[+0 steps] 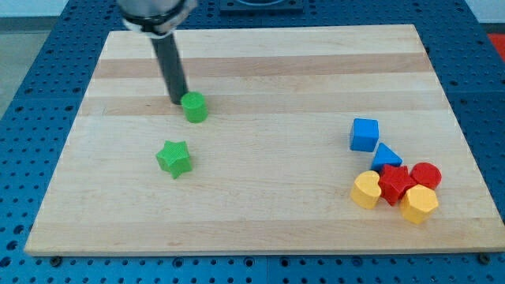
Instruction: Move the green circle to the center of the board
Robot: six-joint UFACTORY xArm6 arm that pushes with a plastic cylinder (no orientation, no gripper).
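With my tip (179, 102) set against the far-left side of the green circle (194, 107), the push looks ready to run rightward and slightly nearer, toward the middle of the board (260, 63). There are no fingers here, only the bare rod. The circle sits left of centre, the green star (173, 158) just nearer. A steady, centred push should stop it slipping sideways.

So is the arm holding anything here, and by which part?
Nothing is held; there is no gripper. My tip sits against the green circle's left side.
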